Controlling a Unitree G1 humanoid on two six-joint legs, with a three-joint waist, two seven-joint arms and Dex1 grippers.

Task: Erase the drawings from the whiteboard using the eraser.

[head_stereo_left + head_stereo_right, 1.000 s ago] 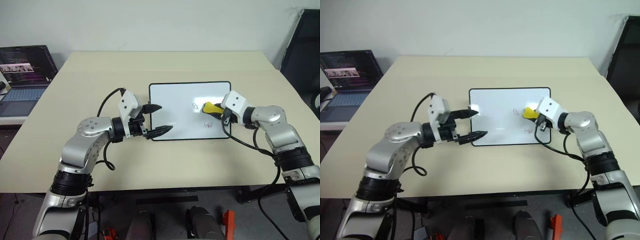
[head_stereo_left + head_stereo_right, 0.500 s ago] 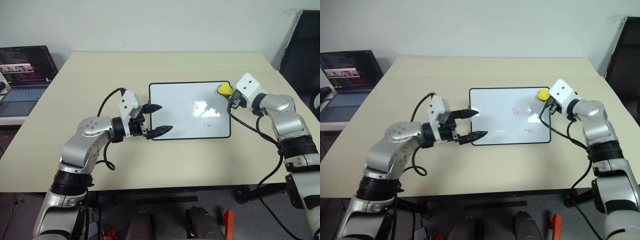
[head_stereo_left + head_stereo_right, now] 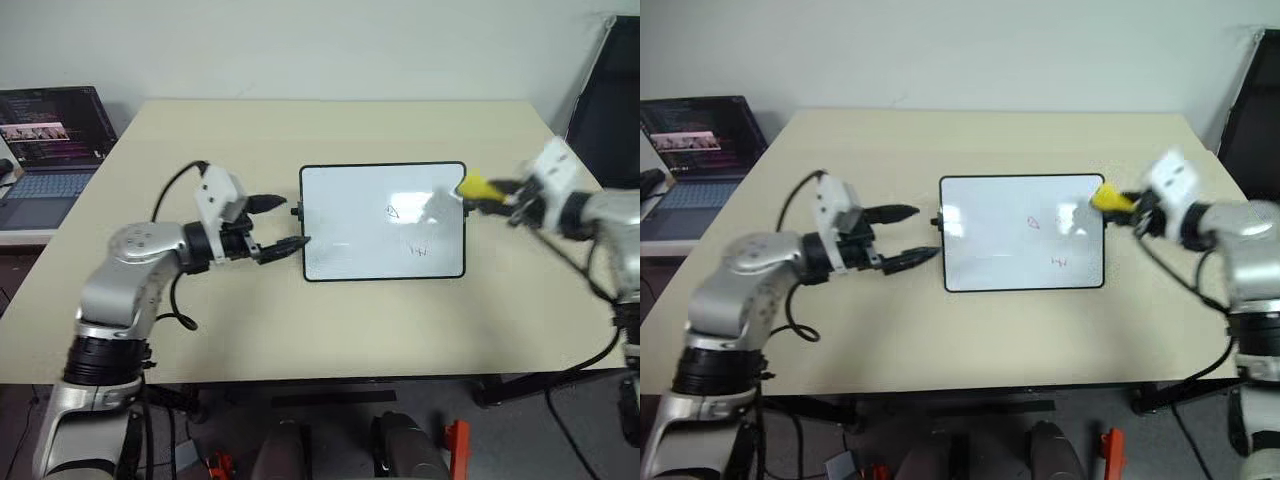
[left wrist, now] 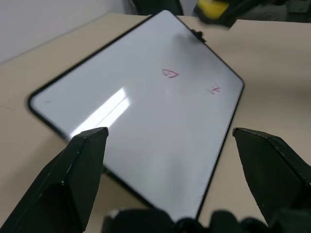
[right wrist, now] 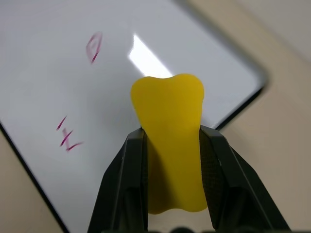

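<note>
Right gripper (image 3: 497, 194) hovers over the whiteboard (image 3: 350, 225) right edge, clamped on the eraser (image 3: 474, 186); board face below it bare except the drawings (image 3: 405, 230). Left gripper (image 3: 283, 223) sits just off the board's left edge, fingers spread, open table (image 3: 330, 325) beneath and around. Laptop (image 3: 45, 140) well left of it, off the table. Dark chair (image 3: 608, 100) behind right gripper.
</note>
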